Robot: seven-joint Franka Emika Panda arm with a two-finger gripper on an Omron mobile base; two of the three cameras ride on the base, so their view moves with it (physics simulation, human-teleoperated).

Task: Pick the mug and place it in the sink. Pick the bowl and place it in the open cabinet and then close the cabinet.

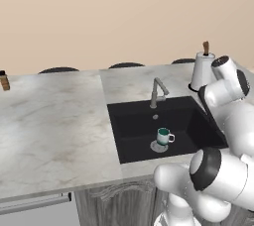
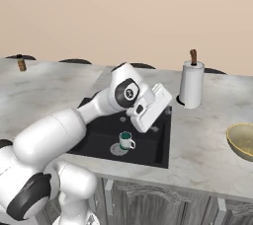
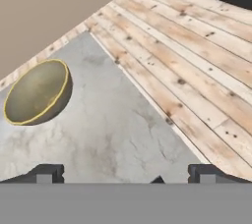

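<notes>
The white mug (image 1: 163, 136) (image 2: 126, 140) with its teal band stands upright on the bottom of the black sink (image 1: 134, 131) (image 2: 148, 145), beside the round drain. My gripper (image 2: 160, 101) (image 3: 126, 174) hovers above the sink's right part, open, with nothing between its fingertips (image 3: 49, 173), and it points toward the right counter. The tan-olive bowl (image 2: 242, 140) (image 3: 37, 92) rests on the marble counter right of the sink, well apart from the gripper. The cabinet is below the counter.
A paper towel roll on a holder (image 1: 202, 71) (image 2: 191, 85) stands behind the sink's right corner. The grey faucet (image 1: 158, 91) rises at the sink's back. A small brown item (image 1: 4, 80) sits far left. Beyond the counter edge lies wooden floor (image 3: 197, 61).
</notes>
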